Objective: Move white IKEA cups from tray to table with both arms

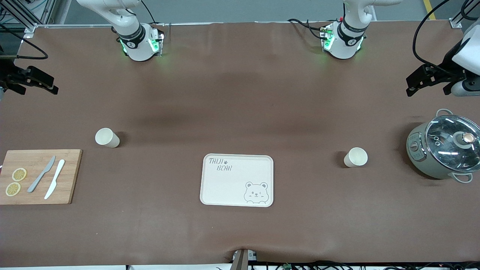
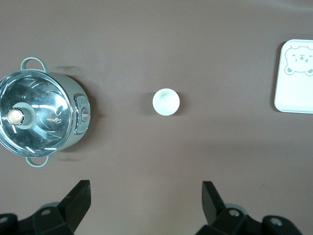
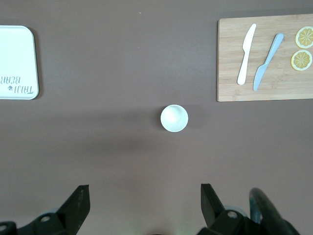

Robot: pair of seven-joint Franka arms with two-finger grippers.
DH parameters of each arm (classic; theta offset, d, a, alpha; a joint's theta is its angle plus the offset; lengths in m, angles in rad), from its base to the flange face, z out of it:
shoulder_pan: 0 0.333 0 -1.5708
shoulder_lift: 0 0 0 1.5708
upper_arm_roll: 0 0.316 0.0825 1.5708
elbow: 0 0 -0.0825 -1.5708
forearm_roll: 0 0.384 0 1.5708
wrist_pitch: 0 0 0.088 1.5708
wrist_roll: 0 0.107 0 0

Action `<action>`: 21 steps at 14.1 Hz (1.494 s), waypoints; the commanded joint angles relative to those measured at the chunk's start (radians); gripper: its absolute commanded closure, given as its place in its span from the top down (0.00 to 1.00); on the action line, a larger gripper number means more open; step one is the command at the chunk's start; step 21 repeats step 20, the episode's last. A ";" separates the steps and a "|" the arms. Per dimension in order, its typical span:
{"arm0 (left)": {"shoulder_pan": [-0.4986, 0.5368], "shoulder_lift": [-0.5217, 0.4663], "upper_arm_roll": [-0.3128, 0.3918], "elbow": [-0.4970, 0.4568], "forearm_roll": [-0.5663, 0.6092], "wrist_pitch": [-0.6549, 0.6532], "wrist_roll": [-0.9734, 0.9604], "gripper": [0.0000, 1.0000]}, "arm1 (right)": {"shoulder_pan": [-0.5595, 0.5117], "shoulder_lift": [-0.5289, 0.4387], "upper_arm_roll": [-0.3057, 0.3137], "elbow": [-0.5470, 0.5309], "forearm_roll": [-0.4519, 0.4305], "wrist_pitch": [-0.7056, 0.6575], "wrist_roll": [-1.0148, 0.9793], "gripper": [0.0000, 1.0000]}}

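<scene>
Both arms are glossy white with dark grey joint bands. At the top of the front view, the right arm's base (image 1: 139,44) and left arm's base (image 1: 343,42) glow green, with black cables nearby. Each tool is matte black with blunt fingers (image 2: 78,196).

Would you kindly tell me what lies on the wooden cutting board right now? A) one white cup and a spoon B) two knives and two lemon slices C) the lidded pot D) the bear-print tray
B: the cutting board carries a grey knife, a white knife and two lemon slices, while both cups stand on the table.
</scene>
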 commanded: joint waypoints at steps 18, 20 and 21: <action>-0.009 0.008 -0.009 0.029 -0.002 -0.034 -0.001 1.00 | -0.004 0.008 0.003 0.017 -0.013 -0.012 -0.010 1.00; -0.011 0.012 -0.015 0.029 -0.004 -0.034 -0.006 1.00 | -0.004 0.008 0.003 0.015 -0.013 -0.012 -0.010 1.00; -0.011 0.012 -0.015 0.029 -0.004 -0.034 -0.006 1.00 | -0.004 0.008 0.003 0.015 -0.013 -0.012 -0.010 1.00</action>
